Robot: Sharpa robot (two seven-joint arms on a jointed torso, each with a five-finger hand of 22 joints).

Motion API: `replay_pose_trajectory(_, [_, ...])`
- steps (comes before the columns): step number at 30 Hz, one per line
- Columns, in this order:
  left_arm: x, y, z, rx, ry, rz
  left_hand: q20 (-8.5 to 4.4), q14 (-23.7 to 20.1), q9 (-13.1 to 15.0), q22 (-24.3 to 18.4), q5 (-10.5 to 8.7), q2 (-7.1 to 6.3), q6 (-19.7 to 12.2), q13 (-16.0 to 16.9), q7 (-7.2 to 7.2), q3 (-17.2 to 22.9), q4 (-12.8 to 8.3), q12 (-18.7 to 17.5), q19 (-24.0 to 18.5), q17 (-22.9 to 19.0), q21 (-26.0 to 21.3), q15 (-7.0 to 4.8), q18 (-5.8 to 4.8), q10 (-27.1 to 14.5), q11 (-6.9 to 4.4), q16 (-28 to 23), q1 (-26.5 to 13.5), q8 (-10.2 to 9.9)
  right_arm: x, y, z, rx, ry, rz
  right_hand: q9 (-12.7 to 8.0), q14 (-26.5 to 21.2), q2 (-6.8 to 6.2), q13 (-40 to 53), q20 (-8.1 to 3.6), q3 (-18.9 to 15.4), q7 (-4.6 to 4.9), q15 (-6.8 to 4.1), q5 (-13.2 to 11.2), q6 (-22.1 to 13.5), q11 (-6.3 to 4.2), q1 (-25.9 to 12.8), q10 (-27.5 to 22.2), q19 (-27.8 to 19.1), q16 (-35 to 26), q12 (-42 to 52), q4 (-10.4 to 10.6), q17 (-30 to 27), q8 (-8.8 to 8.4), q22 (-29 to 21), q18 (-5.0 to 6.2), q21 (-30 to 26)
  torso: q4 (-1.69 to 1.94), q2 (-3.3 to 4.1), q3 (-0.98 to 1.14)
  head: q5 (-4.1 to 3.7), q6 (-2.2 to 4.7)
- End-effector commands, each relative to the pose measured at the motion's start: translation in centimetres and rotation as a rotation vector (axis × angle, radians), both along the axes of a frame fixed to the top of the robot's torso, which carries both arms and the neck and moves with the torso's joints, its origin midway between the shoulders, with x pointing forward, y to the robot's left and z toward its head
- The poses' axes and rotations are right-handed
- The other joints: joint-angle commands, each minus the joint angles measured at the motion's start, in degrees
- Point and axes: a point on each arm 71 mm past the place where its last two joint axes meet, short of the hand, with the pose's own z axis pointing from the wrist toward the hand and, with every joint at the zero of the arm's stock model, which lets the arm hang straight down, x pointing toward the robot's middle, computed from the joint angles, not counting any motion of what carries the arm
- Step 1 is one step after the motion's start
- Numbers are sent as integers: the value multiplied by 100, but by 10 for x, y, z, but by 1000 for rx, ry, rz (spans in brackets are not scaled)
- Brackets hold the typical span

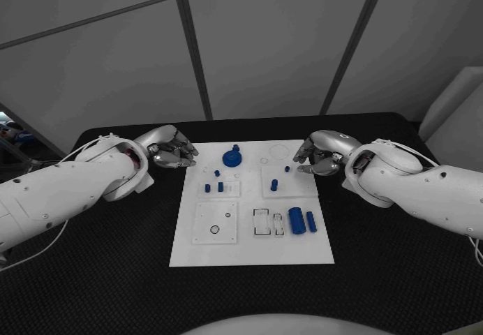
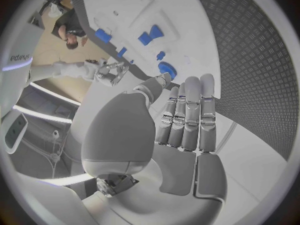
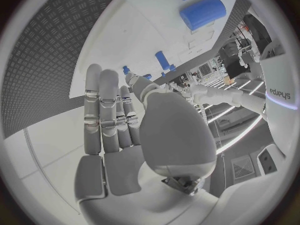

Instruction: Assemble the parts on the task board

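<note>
The white task board (image 1: 252, 248) lies in the middle of the black table. At its far end sits a round blue part (image 1: 232, 158), with small blue pegs (image 1: 214, 186) below it and another peg (image 1: 273, 185) to the right. A thick blue cylinder (image 1: 296, 220) and a thinner one (image 1: 311, 222) lie on the board's right side. My left hand (image 1: 173, 152) hovers at the board's far left corner, fingers extended, holding nothing. My right hand (image 1: 317, 155) hovers at the far right corner, also holding nothing. The left wrist view shows the left hand (image 2: 187, 115) near the round part (image 2: 167, 68).
Clear rectangular frames (image 1: 270, 222) and a square plate with a small ring (image 1: 214, 229) sit on the board's near half. Black matting surrounds the board. The right wrist view shows the right hand (image 3: 115, 120) over the board (image 3: 156, 35), with the thick cylinder (image 3: 203, 12) beyond.
</note>
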Motion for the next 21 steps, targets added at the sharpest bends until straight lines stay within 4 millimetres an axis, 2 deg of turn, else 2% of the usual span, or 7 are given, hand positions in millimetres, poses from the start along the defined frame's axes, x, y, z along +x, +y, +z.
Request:
replay_pose_trajectory(1, [-2,6,12,-388,35,94,6,-67,-6,-37,-19,47,38,13,9,-55,0,58,-57,-50,-60,-3,-52,73,-6,-69,5,4,0,7,-3,-187,-54,10,-7,225,-19,1,23,74,17,26,-51,-81,20,-90,-125,-81,444,-8,6,393,-23,130,-23,174,0,3,8,-91,22])
replay_pose_trajectory(4, [-7,8,16,-553,59,128,8,-107,-7,-72,-18,68,40,18,11,-88,-5,107,-83,-96,-121,0,-55,71,-6,-135,24,3,2,13,-3,-202,-73,13,-3,201,-56,13,66,134,30,42,-78,-121,26,-121,-192,-190,1064,12,15,943,-16,334,-7,444,9,9,-1,-111,35])
replay_pose_trajectory(8, [-12,6,20,-697,88,142,13,-148,-7,-103,-14,108,41,15,20,-111,-8,139,-111,-139,-179,9,-58,24,5,-192,48,4,4,22,-5,-209,-84,18,3,203,-69,16,99,200,52,57,-82,-139,32,-147,-222,-138,1788,16,26,1602,-10,1018,-64,1058,15,8,-8,-123,38])
replay_pose_trajectory(17, [-17,-3,23,-785,116,126,22,-173,-9,-123,-16,144,30,12,33,-137,0,165,-128,-164,-218,22,-61,-23,17,-219,50,1,6,38,-8,-209,-87,36,8,161,-68,19,135,341,73,73,-41,-141,42,-138,-200,-163,2406,27,-2,2129,-7,1693,-121,1673,-2,10,0,-96,15])
replay_pose_trajectory(21, [-18,-4,23,-797,124,125,23,-173,-10,-126,-16,150,27,15,33,-142,3,176,-129,-166,-222,23,-62,-19,16,-219,48,0,7,41,-10,-216,-78,40,10,166,-63,22,141,389,79,76,-14,-134,44,-135,-175,-141,2589,33,-15,2293,-5,1910,-144,1859,1,9,-2,-89,7])
